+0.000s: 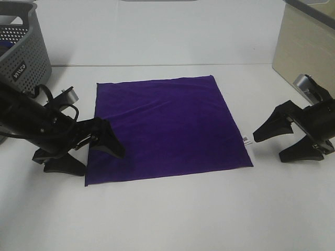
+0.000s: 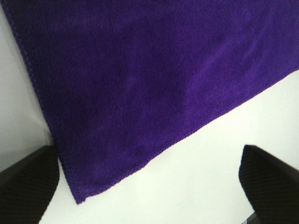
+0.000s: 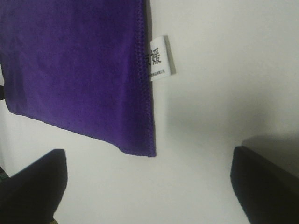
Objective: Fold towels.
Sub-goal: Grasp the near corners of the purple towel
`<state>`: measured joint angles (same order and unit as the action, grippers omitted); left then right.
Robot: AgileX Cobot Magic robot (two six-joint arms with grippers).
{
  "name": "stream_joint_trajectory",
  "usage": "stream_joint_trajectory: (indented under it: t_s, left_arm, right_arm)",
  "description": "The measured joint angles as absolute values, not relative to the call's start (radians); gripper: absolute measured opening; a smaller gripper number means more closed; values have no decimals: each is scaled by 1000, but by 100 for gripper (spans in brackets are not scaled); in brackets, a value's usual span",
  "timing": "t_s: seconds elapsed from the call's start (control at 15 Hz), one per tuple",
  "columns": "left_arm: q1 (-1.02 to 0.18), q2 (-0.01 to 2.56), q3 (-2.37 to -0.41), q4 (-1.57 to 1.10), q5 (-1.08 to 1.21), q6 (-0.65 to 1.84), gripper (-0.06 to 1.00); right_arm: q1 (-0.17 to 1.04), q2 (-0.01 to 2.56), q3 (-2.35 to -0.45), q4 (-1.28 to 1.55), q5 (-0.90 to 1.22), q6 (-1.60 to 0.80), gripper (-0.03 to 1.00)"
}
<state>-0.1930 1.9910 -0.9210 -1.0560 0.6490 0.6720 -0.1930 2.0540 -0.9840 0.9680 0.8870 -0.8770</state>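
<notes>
Towel (image 1: 165,128) lies flat in the middle of the bench (image 1: 172,219). Our left gripper (image 1: 89,158), jaws apart, straddles its 8 o'clock corner. The right gripper (image 1: 272,146), also apart, sits just off the 4 o'clock corner. We should pinch both corners squarely and lift evenly toward 12 o'clock.

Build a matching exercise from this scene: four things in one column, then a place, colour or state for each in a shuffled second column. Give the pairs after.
Column one
1. towel
2. basket
3. tag
4. left gripper

Column two
a. grey, at the far left of the scene
b. open, at the towel's near left corner
c. white, on the towel's right edge
d. purple, spread flat, not yet folded

Pairs: 1-d, 2-a, 3-c, 4-b
</notes>
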Motion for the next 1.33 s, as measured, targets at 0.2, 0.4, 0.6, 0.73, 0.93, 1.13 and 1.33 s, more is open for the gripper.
stream_joint_trajectory:
  t_s: [0.2, 0.4, 0.6, 0.73, 0.93, 1.13, 1.33]
  left_arm:
    - [-193, 1993, -921, -1057, 650, 673, 98]
    - [-193, 1994, -922, -1059, 651, 674, 98]
    - [-193, 2001, -927, -1060, 651, 662, 97]
    - [-196, 2027, -959, -1059, 678, 645, 97]
    - [-241, 2074, -1043, -1008, 722, 588, 94]
    - [-322, 2144, -1204, -831, 772, 424, 81]
    - [-354, 2198, -1311, -709, 783, 317, 34]
  right_arm:
    - [-111, 2058, -985, 974, 854, -867, 92]
    - [8, 2043, -996, 870, 742, -735, 87]
    - [88, 2036, -1001, 803, 658, -679, 80]
    - [117, 2044, -1021, 756, 643, -634, 76]
    - [134, 2103, -1111, 710, 701, -553, 65]
    - [180, 2159, -1176, 709, 763, -534, 47]
    - [187, 2186, -1196, 690, 814, -501, 8]
